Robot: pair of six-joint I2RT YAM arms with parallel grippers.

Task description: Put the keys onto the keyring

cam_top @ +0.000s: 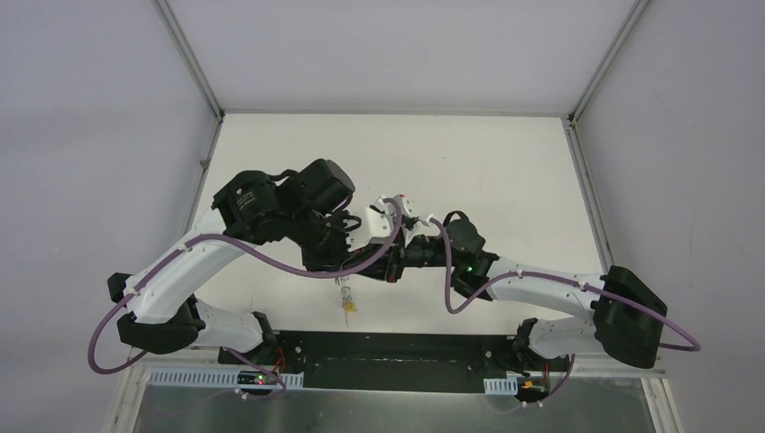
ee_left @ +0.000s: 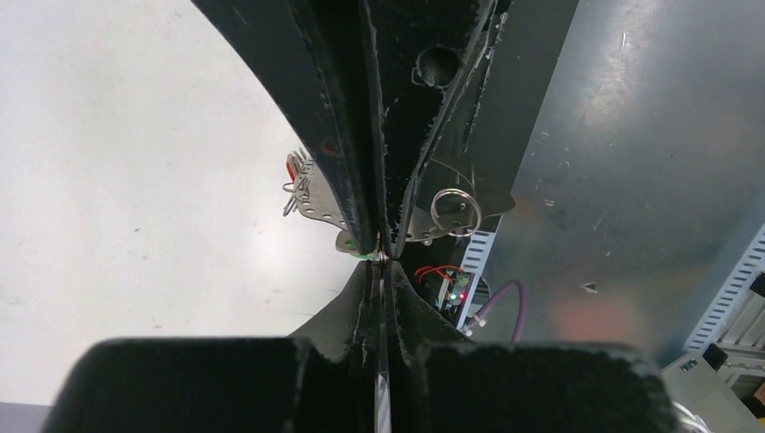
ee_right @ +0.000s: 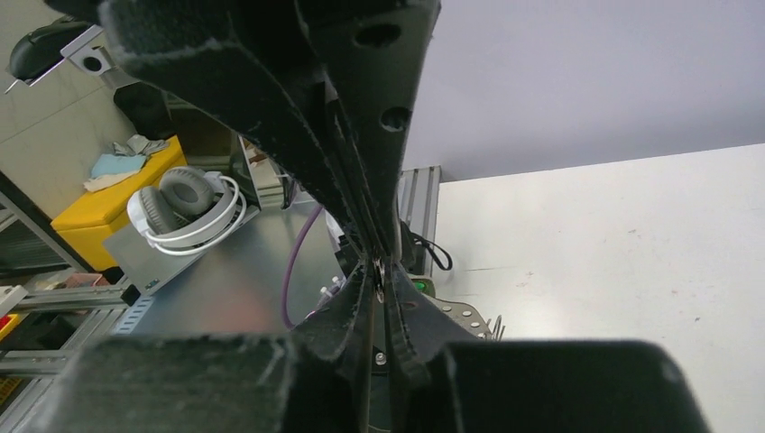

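Keys (cam_top: 345, 298) hang in one bunch, off the table, straight under the spot where my two grippers meet. Left gripper (ee_left: 381, 255): both fingers pressed flat together, clenched tight, with one shiny metal sliver at the seam. I can't tell if that's wire or key. Right gripper (ee_right: 379, 272): its two fingers are closed down to the tips too, with one small silver bit pinched between them, too small to name. In the top view the two grippers sit tip to tip, touching or nearly so, over the near middle of the table (cam_top: 505, 180).

Around the left fingers I count:
- one red tag (ee_left: 293, 168) at the left
- one silver strip with a row of holes just under it
- one greenish scrap (ee_left: 361, 255) right at the fingertips
- one small split ring (ee_left: 456, 209) just right of them

The top view gives one yellow tag (cam_top: 349, 308) at the bottom of the bunch. That makes three tag colours, one of each seen. I can't tell the exact key count because the keys overlap. Keyring: I can't pick out the big hoop for sure in any view.

In the right wrist view I see the same holed silver strip again, by the fingertips. Off to the side, one pair of headphones (ee_right: 185, 212) sits on a grey sheet, with one yellow box (ee_right: 108, 206) beside it. Two arms, both bent in toward centre.
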